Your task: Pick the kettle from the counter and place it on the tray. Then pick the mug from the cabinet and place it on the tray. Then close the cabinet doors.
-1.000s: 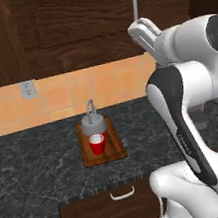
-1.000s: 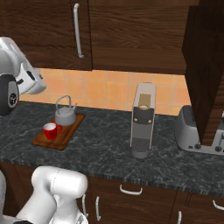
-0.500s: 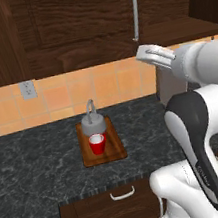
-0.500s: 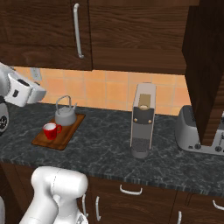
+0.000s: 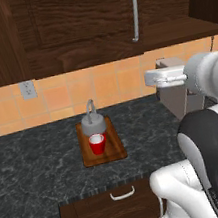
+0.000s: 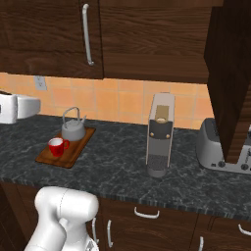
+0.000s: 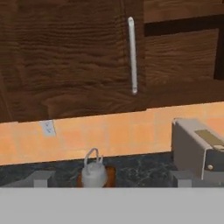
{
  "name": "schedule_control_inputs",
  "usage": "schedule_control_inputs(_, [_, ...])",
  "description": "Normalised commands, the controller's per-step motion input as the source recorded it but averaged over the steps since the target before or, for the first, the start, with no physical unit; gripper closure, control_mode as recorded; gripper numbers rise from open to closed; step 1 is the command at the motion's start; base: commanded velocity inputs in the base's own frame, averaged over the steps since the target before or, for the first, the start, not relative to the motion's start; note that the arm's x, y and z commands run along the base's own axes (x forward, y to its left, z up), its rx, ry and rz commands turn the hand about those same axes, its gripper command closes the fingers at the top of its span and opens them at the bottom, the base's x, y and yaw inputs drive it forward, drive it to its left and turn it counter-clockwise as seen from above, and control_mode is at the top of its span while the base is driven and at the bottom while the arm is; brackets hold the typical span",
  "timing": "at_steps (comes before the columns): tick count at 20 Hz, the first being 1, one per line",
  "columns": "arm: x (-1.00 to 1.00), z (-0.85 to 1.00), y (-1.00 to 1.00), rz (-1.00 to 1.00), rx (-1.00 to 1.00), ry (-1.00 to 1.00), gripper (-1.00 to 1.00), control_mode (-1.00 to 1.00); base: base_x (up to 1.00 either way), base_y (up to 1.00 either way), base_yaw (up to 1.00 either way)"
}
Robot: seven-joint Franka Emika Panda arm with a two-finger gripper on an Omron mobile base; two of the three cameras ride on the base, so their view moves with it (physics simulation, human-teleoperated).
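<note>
two things sit on the tray (image 5: 115, 150) on the bench (image 5: 34, 164), the kettle (image 5: 93, 124) at its back and the mug (image 5: 98, 144) just in front, while my pincer (image 7: 112, 178) hangs released, facing the shut cabinet door (image 7: 74, 52).

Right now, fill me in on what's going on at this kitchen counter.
The robot arm holds nothing: its gripper hangs in the air with the jaws wide open, facing the wall cabinet. The kettle and the red mug both sit on the wooden tray on the counter. The left cabinet door looks shut; the right cabinet door stands swung open above the toaster, so closing it seems to be what remains.
</note>
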Motion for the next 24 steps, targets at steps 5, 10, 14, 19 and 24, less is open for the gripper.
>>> schedule_control_inputs(5, [-0.49, 0.0, 0.0, 0.05, -0.38, -0.01, -1.0, -1.0, 0.0, 0.0, 0.0])
schedule_control_inputs(10, [-0.46, 0.0, -0.11, 0.0, -0.28, 0.0, -1.0, -1.0, 0.0, 0.0, 0.0])
schedule_control_inputs(14, [-0.45, 0.0, -0.34, -0.04, -0.11, -0.07, -1.0, -1.0, 0.0, 0.0, 0.0])
schedule_control_inputs(19, [-0.25, 0.0, -0.6, -0.03, -0.01, 0.0, -1.0, -1.0, 0.0, 0.0, 0.0])
schedule_control_inputs(24, [-0.1, 0.06, -0.59, -0.03, 0.11, -0.18, -1.0, -1.0, 0.0, 0.0, 0.0])
